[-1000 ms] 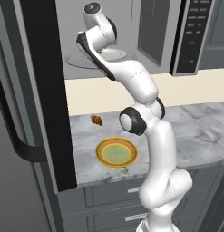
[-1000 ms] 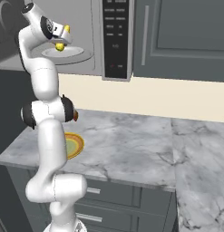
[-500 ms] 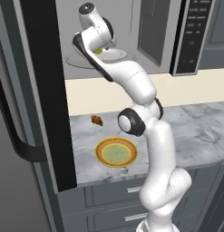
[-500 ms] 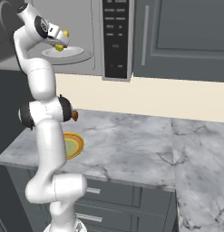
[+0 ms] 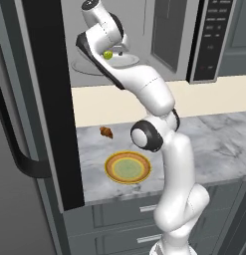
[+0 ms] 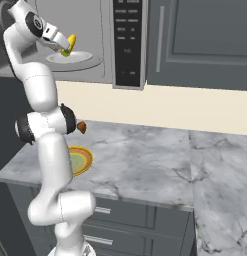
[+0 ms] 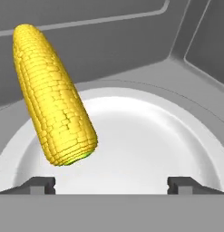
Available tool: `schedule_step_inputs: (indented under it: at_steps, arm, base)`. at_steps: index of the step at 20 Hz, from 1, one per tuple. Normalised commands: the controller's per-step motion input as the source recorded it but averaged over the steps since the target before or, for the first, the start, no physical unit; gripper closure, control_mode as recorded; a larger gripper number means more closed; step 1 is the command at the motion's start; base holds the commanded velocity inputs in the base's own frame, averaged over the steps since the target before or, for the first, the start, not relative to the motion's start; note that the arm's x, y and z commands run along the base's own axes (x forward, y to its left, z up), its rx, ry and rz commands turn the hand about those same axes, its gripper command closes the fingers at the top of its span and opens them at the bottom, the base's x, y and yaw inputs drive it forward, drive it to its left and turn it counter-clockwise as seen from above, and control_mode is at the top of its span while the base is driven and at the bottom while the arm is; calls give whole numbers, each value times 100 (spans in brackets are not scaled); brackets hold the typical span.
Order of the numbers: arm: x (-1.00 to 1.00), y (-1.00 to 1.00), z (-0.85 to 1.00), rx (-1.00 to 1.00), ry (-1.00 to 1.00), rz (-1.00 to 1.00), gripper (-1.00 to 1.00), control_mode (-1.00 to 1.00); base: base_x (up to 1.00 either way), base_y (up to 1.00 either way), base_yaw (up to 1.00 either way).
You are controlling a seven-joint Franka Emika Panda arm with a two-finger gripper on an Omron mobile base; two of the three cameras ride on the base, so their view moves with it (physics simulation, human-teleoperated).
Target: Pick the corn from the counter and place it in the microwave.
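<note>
Inside the microwave, above its white turntable, the claw stands open, the corn beyond its fingertips. Stiff, light, bumpy and round, it looks liable to roll; mid-cob seems the surest hold.

Gripper sits high at the open microwave, with the corn at its fingertips, above the round turntable plate (contact not resolvable). On the counter: yellow-rimmed plate, brown pastry, the plate partly behind the arm.
</note>
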Motion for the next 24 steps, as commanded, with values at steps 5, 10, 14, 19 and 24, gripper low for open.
schedule_step_inputs:
  at_steps: [5, 10, 14, 19, 24]
  arm:
    - [-100, -4, 0, 2, -1, -16, -100, -100]
    - [-98, -14, 0, 2, -1, -17, -100, -100]
    - [-100, -26, -1, 5, -1, -14, -100, -100]
    - [-100, -45, -40, 6, -10, -10, -100, -100]
    - [-100, -64, -79, 7, -18, -4, -100, -100]
  base:
    - [0, 0, 0]
    - [0, 0, 0]
    - [0, 0, 0]
    - [0, 0, 0]
    - [0, 0, 0]
